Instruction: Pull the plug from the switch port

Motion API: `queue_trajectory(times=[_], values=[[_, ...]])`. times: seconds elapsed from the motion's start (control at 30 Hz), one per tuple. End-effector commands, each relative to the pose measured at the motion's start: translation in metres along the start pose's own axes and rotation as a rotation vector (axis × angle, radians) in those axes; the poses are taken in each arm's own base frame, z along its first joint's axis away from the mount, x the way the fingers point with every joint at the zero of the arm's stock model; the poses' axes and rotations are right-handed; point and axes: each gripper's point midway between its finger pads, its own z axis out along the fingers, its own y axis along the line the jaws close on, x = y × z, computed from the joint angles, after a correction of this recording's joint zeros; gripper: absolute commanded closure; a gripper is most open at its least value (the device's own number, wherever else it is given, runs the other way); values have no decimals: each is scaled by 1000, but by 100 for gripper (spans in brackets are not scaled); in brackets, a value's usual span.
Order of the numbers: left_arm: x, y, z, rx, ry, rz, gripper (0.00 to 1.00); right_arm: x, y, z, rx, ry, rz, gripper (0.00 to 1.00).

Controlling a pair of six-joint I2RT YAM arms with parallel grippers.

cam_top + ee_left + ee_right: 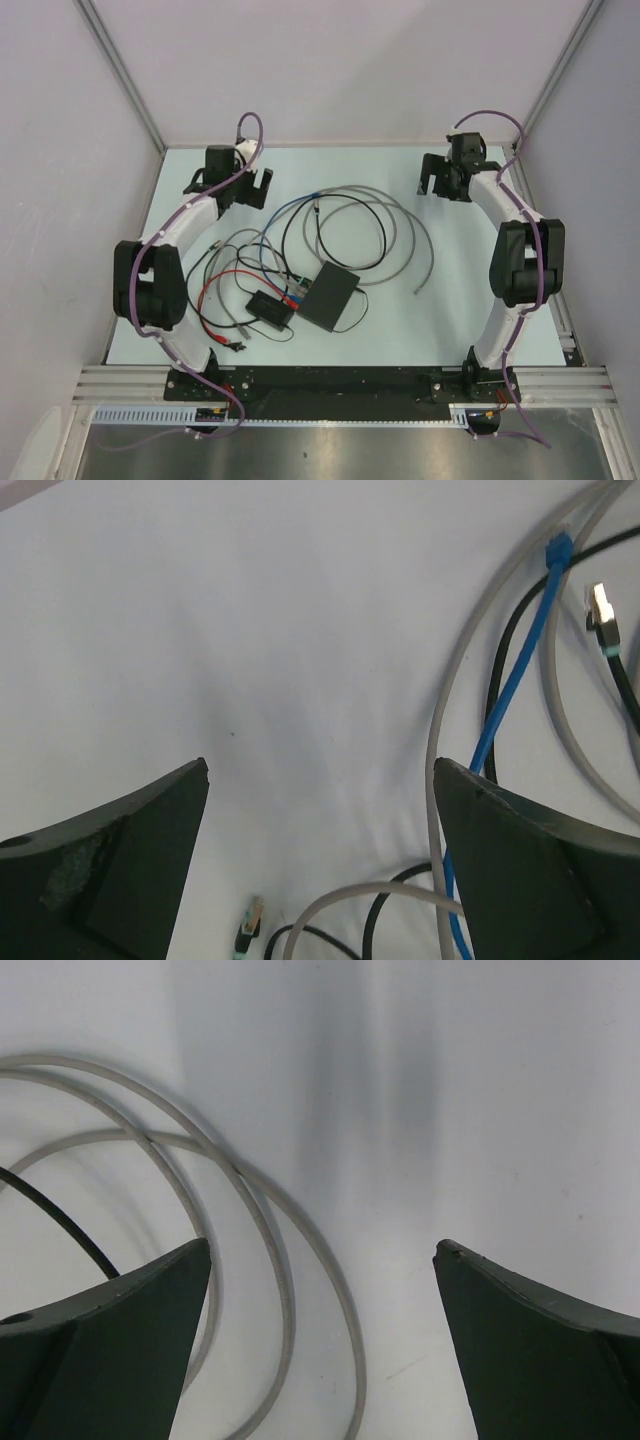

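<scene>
Meanwhile, several plugs [294, 296] sit in the switch port [306, 292]; the left gripper [320, 775] and right gripper [322, 1250] both hang wide open, empty.

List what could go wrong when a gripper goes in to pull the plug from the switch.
1. The switch lies unheld, so a one-handed pull may drag it rather than unplug it.
2. Several plugs crowd its port edge beside the small black box; the wrong one could be grabbed.
3. Loose grey cable loops may snag on approach.
</scene>
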Motion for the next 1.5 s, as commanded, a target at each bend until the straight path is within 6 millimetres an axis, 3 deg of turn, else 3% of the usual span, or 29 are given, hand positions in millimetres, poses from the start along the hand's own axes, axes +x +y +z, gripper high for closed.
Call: queue_trajectory(times=[0.0, 0.1, 0.17, 0.2, 0.23, 0.33, 0.4, 0.43, 0.5, 0.57, 0.6, 0.63, 0.7, 0.73, 0.83, 0.93, 1.07, 1.27, 1.47], values=[[-12, -3, -34, 51, -2, 146, 0, -10, 16, -8, -48, -29, 7, 0], [0, -6, -56, 69, 41, 228, 0, -18, 26, -18, -71, -66, -29, 0], [3, -12, -74, 83, 35, 303, 1, -20, 48, -33, -136, -80, -99, 0], [11, -17, -81, 114, 53, 340, 1, -18, 54, -39, -164, -77, -143, 0], [14, -23, -92, 139, 44, 358, 1, -14, 74, -51, -269, -73, -178, 0], [29, -42, -110, 239, 42, 399, 0, 2, 97, -60, -365, -52, -243, 0], [29, -54, -129, 302, -15, 473, 1, 9, 103, -67, -368, -36, -279, 0], [44, -59, -133, 328, -3, 490, 0, 9, 101, -69, -337, -41, -308, 0], [42, -67, -149, 343, -81, 512, 0, 19, 108, -80, -352, -17, -325, 0], [67, -83, -152, 408, -86, 522, 2, 27, 119, -90, -387, -8, -392, 2], [70, -92, -160, 447, -124, 556, 8, 31, 121, -96, -389, -2, -414, 2], [88, -103, -158, 479, -98, 563, 10, 34, 122, -99, -392, 4, -427, 2], [104, -115, -163, 517, -81, 609, 15, 38, 125, -108, -407, 14, -443, 3], [118, -130, -167, 578, -60, 640, 16, 40, 126, -111, -415, 17, -445, 3], [149, -149, -178, 680, -19, 723, 16, 48, 130, -116, -449, 26, -462, 3], [165, -161, -176, 717, -25, 800, 15, 61, 132, -111, -461, 46, -483, 4], [151, -185, -178, 747, -136, 849, 16, 59, 135, -118, -487, 25, -519, 4], [158, -232, -179, 817, -273, 1007, 16, 28, 125, -142, -467, -100, -502, 2], [155, -263, -178, 820, -353, 1087, 16, 28, 109, -166, -458, -127, -483, 2]])
